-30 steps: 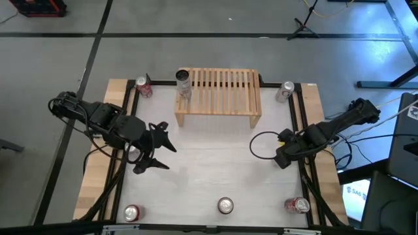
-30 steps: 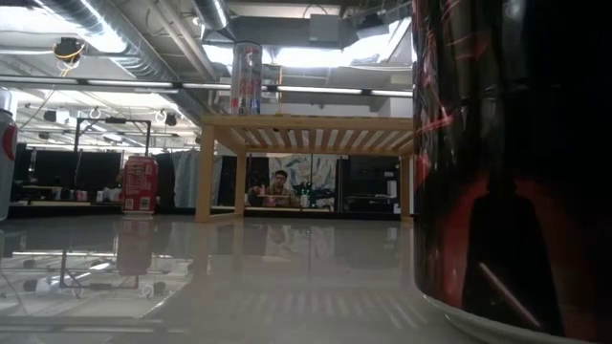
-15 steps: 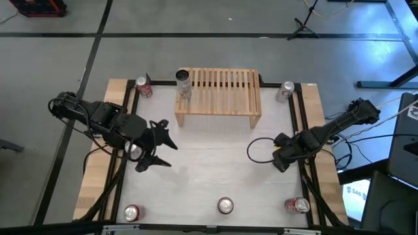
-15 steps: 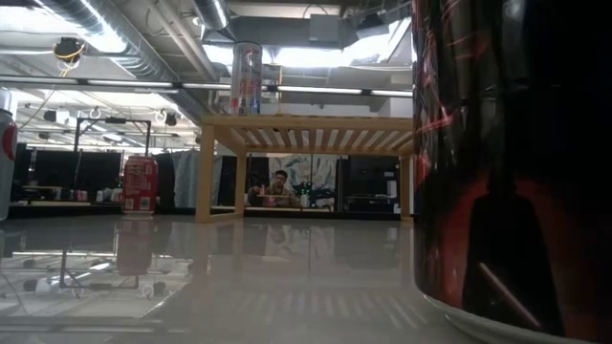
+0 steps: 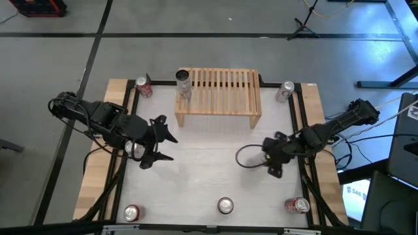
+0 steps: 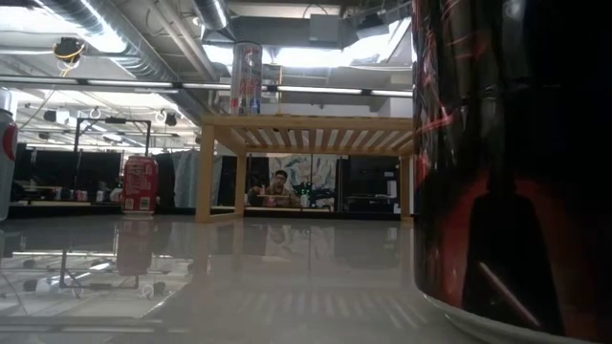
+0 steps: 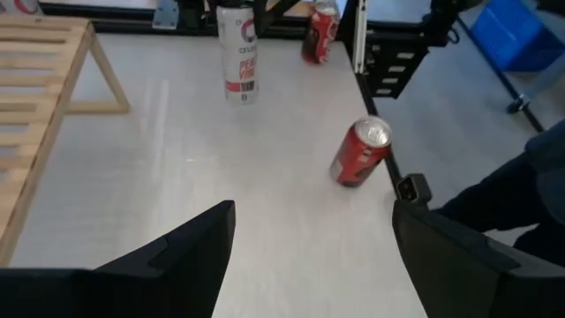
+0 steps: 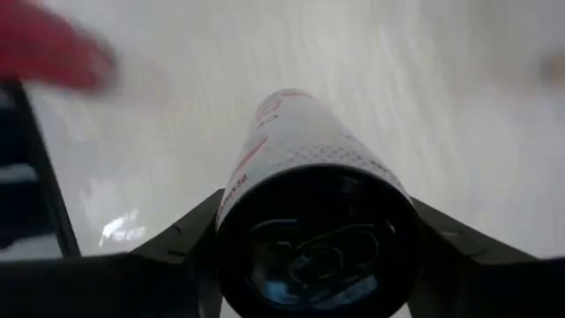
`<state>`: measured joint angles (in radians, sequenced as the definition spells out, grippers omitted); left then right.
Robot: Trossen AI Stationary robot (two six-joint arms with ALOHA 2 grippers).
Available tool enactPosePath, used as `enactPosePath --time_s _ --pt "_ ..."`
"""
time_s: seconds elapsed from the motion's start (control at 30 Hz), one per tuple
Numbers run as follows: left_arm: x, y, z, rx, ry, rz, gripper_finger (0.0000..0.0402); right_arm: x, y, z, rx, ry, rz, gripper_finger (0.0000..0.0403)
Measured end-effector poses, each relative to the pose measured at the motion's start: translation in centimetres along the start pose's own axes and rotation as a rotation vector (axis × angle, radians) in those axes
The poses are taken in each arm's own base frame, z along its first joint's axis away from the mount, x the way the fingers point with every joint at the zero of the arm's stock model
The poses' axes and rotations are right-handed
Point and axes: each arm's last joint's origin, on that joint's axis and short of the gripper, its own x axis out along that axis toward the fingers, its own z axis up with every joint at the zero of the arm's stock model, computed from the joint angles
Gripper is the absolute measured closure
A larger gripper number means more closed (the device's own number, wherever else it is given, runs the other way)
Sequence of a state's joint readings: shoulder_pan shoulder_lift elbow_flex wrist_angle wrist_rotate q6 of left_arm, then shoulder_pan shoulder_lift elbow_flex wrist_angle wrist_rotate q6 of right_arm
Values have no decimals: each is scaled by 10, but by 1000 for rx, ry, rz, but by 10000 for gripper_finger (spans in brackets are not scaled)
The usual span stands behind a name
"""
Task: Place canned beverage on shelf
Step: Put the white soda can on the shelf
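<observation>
The can (image 8: 309, 141), white with red print, lies lengthwise between the right gripper's (image 8: 315, 205) fingers, which press against its sides and hold it. That gripper is over the right half of the tabletop (image 5: 209, 176), in front of the shelf (image 5: 222, 98) and apart from it. A tall can (image 5: 183, 83) stands upright on the shelf's left end. The left gripper (image 5: 171, 148) hovers over the tabletop's left side, fingers spread wide and holding nothing. Three more cans (image 5: 225, 205) stand along the front edge.
</observation>
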<state>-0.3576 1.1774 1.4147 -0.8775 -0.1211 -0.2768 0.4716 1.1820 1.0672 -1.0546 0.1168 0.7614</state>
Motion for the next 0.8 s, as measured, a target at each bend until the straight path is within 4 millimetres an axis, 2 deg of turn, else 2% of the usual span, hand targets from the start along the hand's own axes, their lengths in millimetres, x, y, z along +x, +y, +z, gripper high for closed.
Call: enactPosePath --time_s 0.07,0.23,0.37,0.5,0.67,0.8 --pt "1 1 -3 3 29 7 105 2 6 15 -58 -52 -10 171" --pt "8 5 -18 -26 21 -15 105 21 17 60 -196 -11 -56 171" --pt "20 11 -45 -63 26 -45 105 31 20 105 -241 62 -46 171" --pt "34 17 -74 -70 19 -50 105 49 18 144 -268 153 -47 171" --pt "57 29 -99 -88 9 -18 105 79 13 179 -302 220 -67 171" --pt "68 35 -110 -99 28 6 105 89 15 196 -331 210 -46 171"
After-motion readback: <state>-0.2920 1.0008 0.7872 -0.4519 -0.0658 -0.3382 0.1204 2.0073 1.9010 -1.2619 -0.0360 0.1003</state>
